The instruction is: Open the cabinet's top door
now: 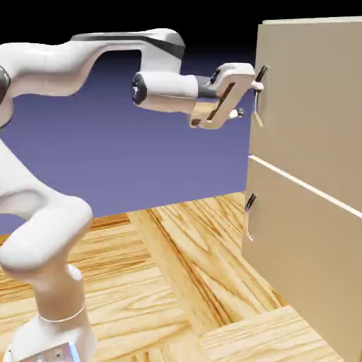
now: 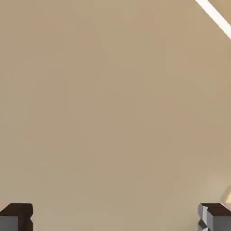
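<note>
One white robot arm [image 1: 46, 237] rises at the left of the exterior view, over a pale wooden floor [image 1: 170, 283], and bends at the top to reach right. At its end, one pincer [image 1: 249, 99] points at the cabinet [image 1: 311, 20], its two fingers spread wide apart with nothing held between them. Farther right, the cabinet shows two flat beige doors, one above the other, and two handles, one on each. The top door [image 1: 311, 106], the one to be opened, fills the upper right and looks closed; its curved handle [image 1: 259, 119] is near the door's left edge, right by the fingertips. The arm is probably stretched level at this height so that the fingers can get round that handle, and spread so that it could pass between them. The lower door [image 1: 304, 261] has its own small handle [image 1: 251, 202], well below the pincer. In the hand view, plain beige panel fills the space between the two fingers, and a sliver of something pale and curved (perhaps the handle, though too little shows to be sure) peeks out beyond the right-hand fingertip. If that is the handle, the pincer likely needs to shift sideways before closing.
</note>
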